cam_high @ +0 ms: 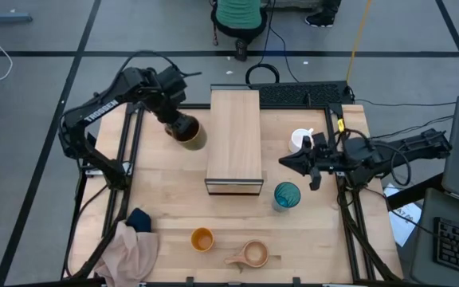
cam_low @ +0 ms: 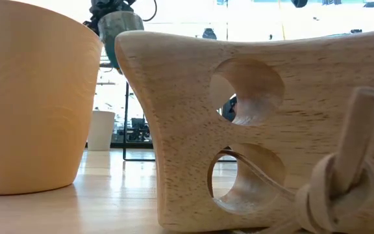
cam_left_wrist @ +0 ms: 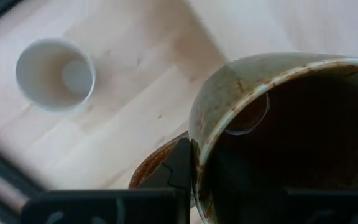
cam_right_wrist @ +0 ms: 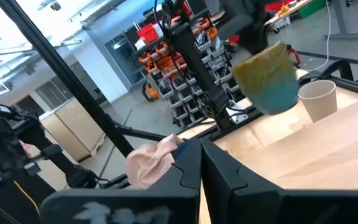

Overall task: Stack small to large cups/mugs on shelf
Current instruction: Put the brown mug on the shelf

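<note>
My left gripper [cam_high: 175, 123] is shut on the dark olive-brown mug [cam_high: 190, 133], held in the air just left of the light-wood shelf [cam_high: 234, 142]. Below it on the table stands the small beige cup [cam_left_wrist: 55, 74]. My right gripper [cam_high: 288, 162] is shut and empty. It points level toward the shelf's right side, between the white mug [cam_high: 300, 141] and the teal tumbler [cam_high: 286, 194]. The orange cup [cam_high: 202, 239] and the wooden handled cup [cam_high: 249, 254] stand near the front edge. My left gripper holds the mug by its rim wall [cam_left_wrist: 197, 146], next to the brown handle [cam_left_wrist: 151, 169]. One finger [cam_left_wrist: 180, 167] lies on the outside; the other is lost in the dark inside. The fingers come steeply from above. The mug hangs tilted, clear of the table.
A pink and dark cloth [cam_high: 134, 249] lies at the front left corner. Black frame posts stand along both table sides. A person stands beyond the far edge [cam_high: 239, 16]. The shelf's plank top is bare.
</note>
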{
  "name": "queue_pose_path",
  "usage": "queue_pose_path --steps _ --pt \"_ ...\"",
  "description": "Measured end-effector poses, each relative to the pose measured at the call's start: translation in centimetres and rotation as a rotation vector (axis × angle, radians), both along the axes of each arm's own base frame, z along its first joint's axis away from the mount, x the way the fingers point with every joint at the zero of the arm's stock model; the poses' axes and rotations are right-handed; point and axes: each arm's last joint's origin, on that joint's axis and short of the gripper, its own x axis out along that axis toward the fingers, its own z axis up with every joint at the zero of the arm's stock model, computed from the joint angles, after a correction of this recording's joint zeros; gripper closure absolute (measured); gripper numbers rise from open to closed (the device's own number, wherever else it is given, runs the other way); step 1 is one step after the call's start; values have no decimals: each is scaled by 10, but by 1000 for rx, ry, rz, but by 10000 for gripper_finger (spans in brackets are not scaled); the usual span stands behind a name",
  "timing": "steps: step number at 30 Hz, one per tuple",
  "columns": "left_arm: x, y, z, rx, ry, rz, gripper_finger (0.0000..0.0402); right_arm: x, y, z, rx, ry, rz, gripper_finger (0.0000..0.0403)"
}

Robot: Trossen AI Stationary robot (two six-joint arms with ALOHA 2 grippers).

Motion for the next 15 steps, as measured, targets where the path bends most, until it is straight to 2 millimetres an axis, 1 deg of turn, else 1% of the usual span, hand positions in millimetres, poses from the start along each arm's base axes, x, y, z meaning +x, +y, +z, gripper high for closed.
queue_pose_path --steps 4,8,11,15 --pt "0 8 1 -4 -39 45 372 6 1 -4 -5 20 0 403" --pt "6 20 -4 -20 -69 94 372 10 2 -2 -10 -6 1 403" --pt "12 27 -11 -74 -54 109 372 10 2 -2 -28 -10 1 403" --pt "27 35 -5 -80 -49 79 372 10 2 -2 -31 -11 1 403"
